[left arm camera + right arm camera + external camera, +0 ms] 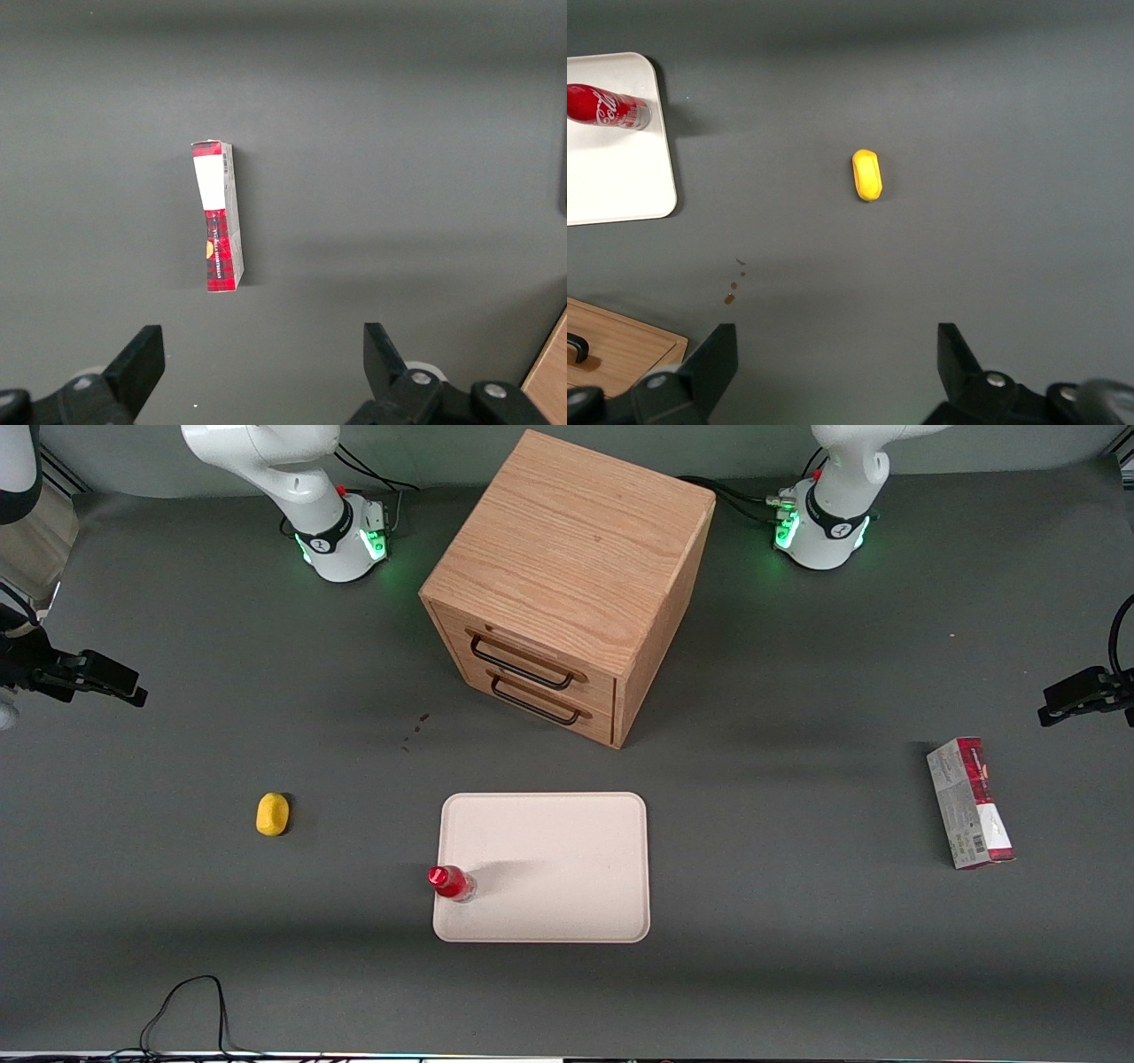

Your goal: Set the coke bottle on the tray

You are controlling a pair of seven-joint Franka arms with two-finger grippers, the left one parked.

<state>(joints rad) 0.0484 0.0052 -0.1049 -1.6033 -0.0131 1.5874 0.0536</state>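
The coke bottle [452,882], small and red with a red cap, stands upright on the tray [549,850], at the tray's edge toward the working arm's end. It also shows in the right wrist view [607,106], at the tray's edge [611,177]. My right gripper [124,684] is raised at the working arm's end of the table, well away from the tray. Its fingers are open and empty [837,350], over bare table near the yellow lump.
A yellow lump [273,814] [867,174] lies on the table between my gripper and the tray. A wooden two-drawer cabinet [567,576] stands farther from the front camera than the tray. A red-and-grey carton [970,802] [220,217] lies toward the parked arm's end.
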